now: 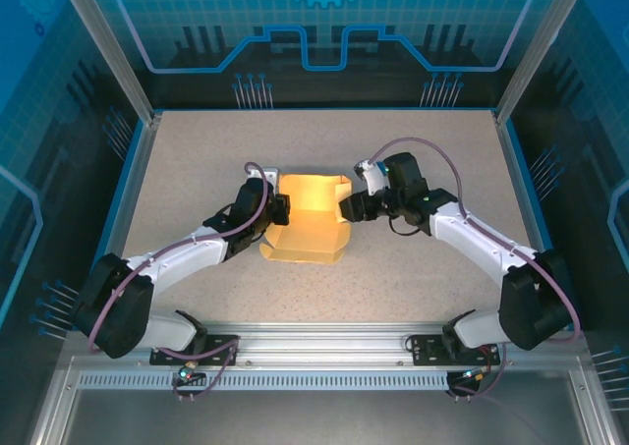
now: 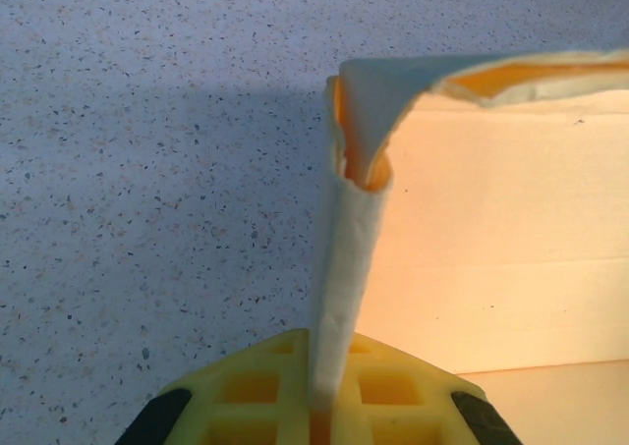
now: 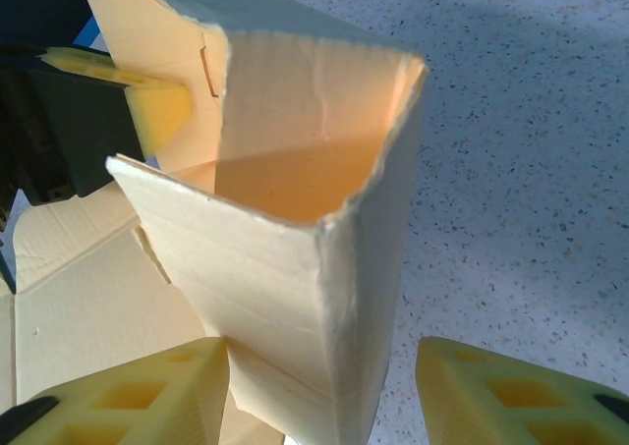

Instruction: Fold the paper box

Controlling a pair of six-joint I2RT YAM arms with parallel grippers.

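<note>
At the middle of the bench (image 1: pixel 197 160), while your left tool (image 1: pixel 282 210) pinches the left wall of the paper box (image 1: pixel 310 219), bring the half-open, empty right tool (image 1: pixel 346 208) squarely onto the right corner without crushing it.

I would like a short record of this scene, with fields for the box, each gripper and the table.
paper box: pale yellow, partly folded, walls raised, near flap lying flat
left gripper: shut on the box's left wall
right gripper: open, straddling the box's right corner
table: speckled grey surface
</note>
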